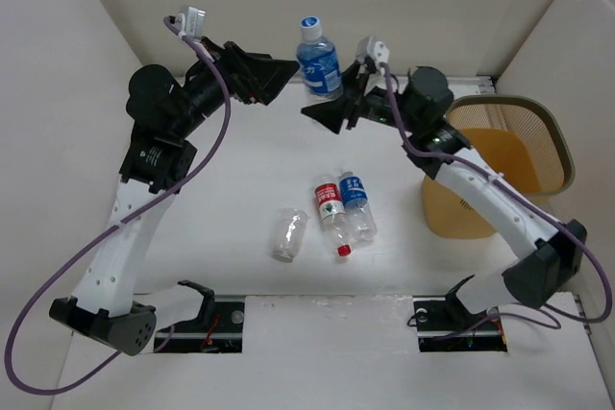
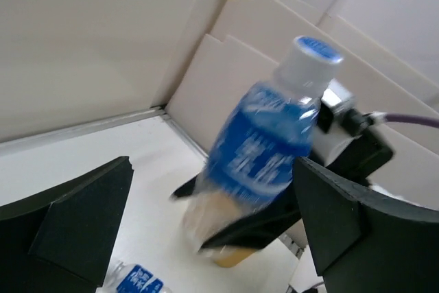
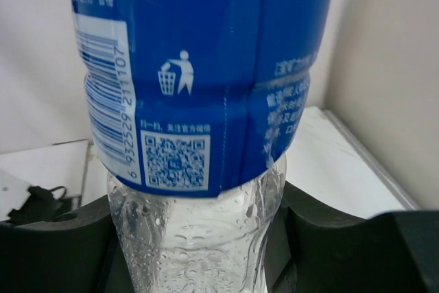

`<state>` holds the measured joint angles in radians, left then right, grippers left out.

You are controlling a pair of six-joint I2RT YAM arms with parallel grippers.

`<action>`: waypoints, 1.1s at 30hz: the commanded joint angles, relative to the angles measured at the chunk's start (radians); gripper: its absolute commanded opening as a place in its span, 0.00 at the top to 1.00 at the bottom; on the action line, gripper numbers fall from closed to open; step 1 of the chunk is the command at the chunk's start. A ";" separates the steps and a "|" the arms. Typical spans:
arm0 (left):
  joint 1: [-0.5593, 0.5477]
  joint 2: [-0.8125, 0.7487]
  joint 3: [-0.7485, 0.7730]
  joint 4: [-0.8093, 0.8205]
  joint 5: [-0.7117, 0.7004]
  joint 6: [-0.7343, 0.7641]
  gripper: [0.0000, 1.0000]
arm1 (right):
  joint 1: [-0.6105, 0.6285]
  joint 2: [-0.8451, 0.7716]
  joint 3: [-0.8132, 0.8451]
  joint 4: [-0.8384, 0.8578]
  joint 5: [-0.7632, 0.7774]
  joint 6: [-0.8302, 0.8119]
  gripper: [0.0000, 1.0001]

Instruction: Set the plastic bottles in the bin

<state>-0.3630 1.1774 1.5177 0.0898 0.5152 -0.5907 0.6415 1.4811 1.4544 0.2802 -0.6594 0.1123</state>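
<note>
**Q:** Log the jaws first.

**A:** My right gripper (image 1: 334,98) was clamped on the bare lower body of a blue-labelled bottle (image 1: 319,64). The bottle stood upright, cap uppermost, raised above the far edge of the worktop (image 1: 240,170) about midway along it. In the right wrist view both black pads pressed the clear wall just under the label. My left gripper (image 1: 281,82) had its jaws wide apart and held nothing. Its tips were just beside the same bottle. Contact: cannot tell.

**Q:** Why held that way?

**A:** Judgement only: the low grip kept the pads off the slick label and on the ribbed plastic. The pose read as a handover, with the right arm being the one nearer the bin (image 1: 509,99).

**Q:** Where was the bin?

**A:** It stood at the right edge of the worktop, well apart from the held bottle. It was tall orange-yellow mesh with a grey rounded-square rim and an open top. Contents: could not tell.

**Q:** What about the remaining bottles?

**A:** Three lay on their sides near the worktop's middle.
- The unlabelled bottle (image 1: 288,234) lay alone, toward the left.
- The red-labelled bottle (image 1: 331,208) and a second blue-labelled one (image 1: 356,204) lay side by side, touching.

**Q:** Material notes?

**A:** The walls were thin, clear and round, and the held bottle had droplets on its clear wall. I expected them to dent under the pads and to roll if nudged.
</note>
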 commanded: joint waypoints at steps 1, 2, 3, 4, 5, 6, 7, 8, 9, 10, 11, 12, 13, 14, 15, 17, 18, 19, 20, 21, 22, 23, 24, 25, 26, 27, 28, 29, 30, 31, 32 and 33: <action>0.001 -0.042 0.015 -0.109 -0.154 0.038 0.00 | -0.136 -0.171 -0.028 -0.117 0.053 -0.105 1.00; 0.001 -0.042 0.024 -0.145 -0.181 0.052 0.00 | -0.185 -0.203 -0.038 -0.151 0.053 -0.114 1.00; 0.001 -0.033 0.024 -0.183 -0.211 0.080 0.00 | -0.242 -0.264 -0.051 -0.188 0.038 -0.114 1.00; 0.001 -0.021 0.036 -0.267 -0.260 0.091 0.00 | -0.364 -0.297 -0.066 -0.237 0.008 -0.114 1.00; 0.001 -0.010 0.036 -0.303 -0.276 0.091 0.00 | -0.429 -0.326 -0.098 -0.269 -0.005 -0.114 1.00; 0.001 0.001 0.036 -0.330 -0.285 0.104 0.00 | -0.492 -0.355 -0.114 -0.306 -0.005 -0.123 1.00; 0.001 0.011 0.018 -0.369 -0.285 0.104 0.00 | -0.552 -0.414 -0.133 -0.353 -0.022 -0.132 1.00; 0.001 0.024 0.001 -0.381 -0.294 0.104 0.00 | -0.669 -0.439 -0.166 -0.386 -0.032 -0.143 1.00; 0.001 0.024 -0.036 -0.381 -0.308 0.104 0.00 | -0.727 -0.461 -0.178 -0.426 -0.032 -0.158 1.00; 0.001 0.024 -0.053 -0.396 -0.308 0.104 0.00 | -0.781 -0.493 -0.178 -0.475 -0.032 -0.210 1.00; 0.001 0.024 -0.069 -0.409 -0.319 0.104 0.00 | -0.875 -0.504 -0.178 -0.575 -0.013 -0.235 0.99; 0.001 0.024 -0.097 -0.409 -0.336 0.104 0.00 | -0.917 -0.504 -0.192 -0.602 -0.013 -0.252 0.97; 0.001 0.012 -0.109 -0.421 -0.346 0.104 0.00 | -0.943 -0.515 -0.192 -0.625 -0.013 -0.270 0.97; -0.008 0.011 -0.122 -0.433 -0.346 0.104 0.00 | -0.944 -0.515 -0.192 -0.674 0.024 -0.305 0.96; -0.008 0.001 -0.132 -0.443 -0.362 0.104 0.00 | -0.944 -0.515 -0.192 -0.696 0.084 -0.321 0.86; -0.008 0.001 -0.158 -0.452 -0.371 0.104 0.00 | -0.944 -0.515 -0.192 -0.705 0.118 -0.321 0.53; -0.008 0.001 -0.159 -0.479 -0.371 0.117 0.00 | -0.944 -0.515 -0.192 -0.705 0.141 -0.321 0.31; -0.019 0.001 -0.180 -0.489 -0.371 0.129 0.00 | -0.944 -0.515 -0.192 -0.705 0.141 -0.321 0.03; -0.019 0.001 -0.189 -0.489 -0.371 0.138 0.00 | -0.944 -0.515 -0.192 -0.705 0.141 -0.312 0.00; -0.033 0.001 -0.198 -0.505 -0.371 0.138 0.00 | -0.944 -0.515 -0.174 -0.705 0.141 -0.312 0.00; -0.048 -0.008 -0.209 -0.516 -0.371 0.149 0.00 | -0.944 -0.504 -0.134 -0.716 0.141 -0.312 0.00; -0.048 -0.009 -0.237 -0.516 -0.371 0.149 0.00 | -0.944 -0.504 -0.112 -0.730 0.141 -0.312 0.00; -0.071 -0.009 -0.255 -0.527 -0.383 0.137 0.00 | -0.944 -0.495 -0.091 -0.748 0.141 -0.324 0.00; -0.083 -0.009 -0.275 -0.527 -0.400 0.137 0.00 | -0.944 -0.495 -0.068 -0.788 0.167 -0.324 0.00; -0.100 -0.009 -0.310 -0.527 -0.420 0.128 0.00 | -0.944 -0.495 -0.031 -0.806 0.178 -0.338 0.00; -0.120 -0.009 -0.329 -0.527 -0.449 0.117 0.00 | -0.944 -0.504 -0.020 -0.820 0.178 -0.338 0.00; -0.155 0.002 -0.346 -0.539 -0.481 0.088 0.00 | -0.944 -0.525 -0.011 -0.829 0.193 -0.347 0.00; -0.166 0.002 -0.364 -0.548 -0.518 0.074 0.00 | -0.944 -0.539 -0.011 -0.829 0.202 -0.347 0.00; -0.175 0.011 -0.399 -0.548 -0.527 0.059 0.00 | -0.935 -0.554 -0.023 -0.829 0.202 -0.338 0.00; -0.188 0.011 -0.419 -0.548 -0.527 0.042 0.00 | -0.925 -0.582 -0.032 -0.820 0.202 -0.338 0.00; -0.188 0.011 -0.441 -0.548 -0.527 0.016 0.00 | -0.904 -0.594 -0.043 -0.810 0.192 -0.338 0.00; -0.204 0.011 -0.479 -0.548 -0.541 0.003 0.00 | -0.904 -0.607 -0.055 -0.800 0.192 -0.338 0.00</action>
<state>-0.5503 1.1957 1.0954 -0.4446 0.0387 -0.5262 -0.2859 0.9226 1.3880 -0.5316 -0.4778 -0.2146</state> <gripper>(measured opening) 0.997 0.998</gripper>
